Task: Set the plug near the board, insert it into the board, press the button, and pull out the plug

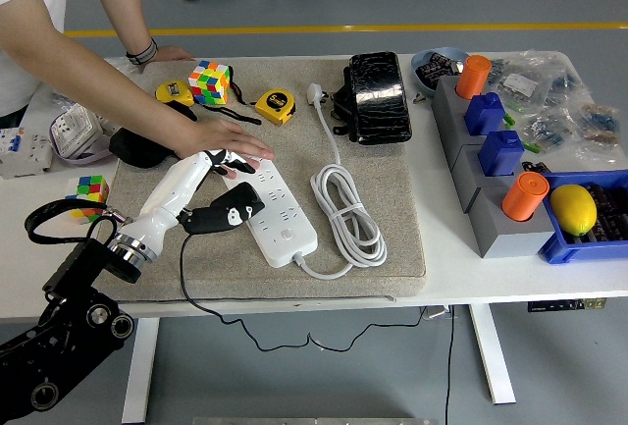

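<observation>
White power strip [278, 211], black plug [228, 211], white-and-black robot hand [218, 189], yellow tape measure [276, 106], multicoloured cube [209, 81]

Left arm [74, 292] reaches in from lower left, white forearm angled up-right. Left hand [221, 204] has fingers [238, 211] curled in a grasp. Right arm out of view.

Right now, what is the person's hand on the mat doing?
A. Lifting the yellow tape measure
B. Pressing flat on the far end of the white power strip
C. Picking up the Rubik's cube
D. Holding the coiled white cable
B: the person's hand lies palm-down on the far end of the white power strip, while the left hand holds the black plug at its near-left side.
</observation>
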Motion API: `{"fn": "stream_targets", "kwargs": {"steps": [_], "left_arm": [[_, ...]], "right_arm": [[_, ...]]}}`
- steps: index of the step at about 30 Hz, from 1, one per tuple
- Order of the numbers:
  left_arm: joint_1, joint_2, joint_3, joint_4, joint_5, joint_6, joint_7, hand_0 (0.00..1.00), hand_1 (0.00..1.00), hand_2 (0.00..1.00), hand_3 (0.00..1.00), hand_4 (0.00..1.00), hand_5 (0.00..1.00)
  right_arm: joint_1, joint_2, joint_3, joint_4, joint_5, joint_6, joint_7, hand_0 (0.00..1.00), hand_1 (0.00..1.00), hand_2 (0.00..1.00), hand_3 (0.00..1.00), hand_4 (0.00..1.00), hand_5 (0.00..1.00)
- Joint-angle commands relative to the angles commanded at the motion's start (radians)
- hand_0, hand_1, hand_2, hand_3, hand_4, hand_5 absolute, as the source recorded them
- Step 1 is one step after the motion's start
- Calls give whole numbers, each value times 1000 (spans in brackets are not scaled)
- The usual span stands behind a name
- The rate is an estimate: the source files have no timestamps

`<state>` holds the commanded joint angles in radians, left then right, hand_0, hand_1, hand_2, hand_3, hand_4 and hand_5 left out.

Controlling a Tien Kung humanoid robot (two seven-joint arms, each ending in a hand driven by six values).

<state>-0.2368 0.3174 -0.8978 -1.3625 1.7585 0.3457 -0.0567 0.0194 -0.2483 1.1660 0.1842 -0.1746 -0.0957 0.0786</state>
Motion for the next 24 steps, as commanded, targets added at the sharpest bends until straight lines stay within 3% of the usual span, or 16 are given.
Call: {"fn": "stream_targets", "kwargs": {"steps": [1,2,10,19,20,24], "left_arm": [[-3,-2,1,13,19,-4,18,628,685,654,618,909,245],[-5,-3,2,23,29,-4,26,647,694,688,664,998,333],[-29,-19,11,109,80,-5,83,628,684,679,687,998,358],[-58,-36,28,149,74,5,89,609,668,659,706,998,399],[-62,-39,30,154,72,6,91,476,578,570,671,983,346],[-73,-48,40,166,77,3,110,476,578,570,671,983,346]], "right_arm": [[0,0,2,0,-2,0,0,494,585,541,508,845,367],[0,0,4,1,-5,0,0,495,585,540,509,843,365],[-2,0,11,2,-15,0,-1,494,585,540,509,844,366],[3,-4,8,4,-14,-1,0,492,585,540,508,843,366],[3,-4,7,4,-14,-1,0,493,584,540,509,842,364],[4,-5,-1,4,-11,-1,-1,493,584,540,509,842,364]]}}
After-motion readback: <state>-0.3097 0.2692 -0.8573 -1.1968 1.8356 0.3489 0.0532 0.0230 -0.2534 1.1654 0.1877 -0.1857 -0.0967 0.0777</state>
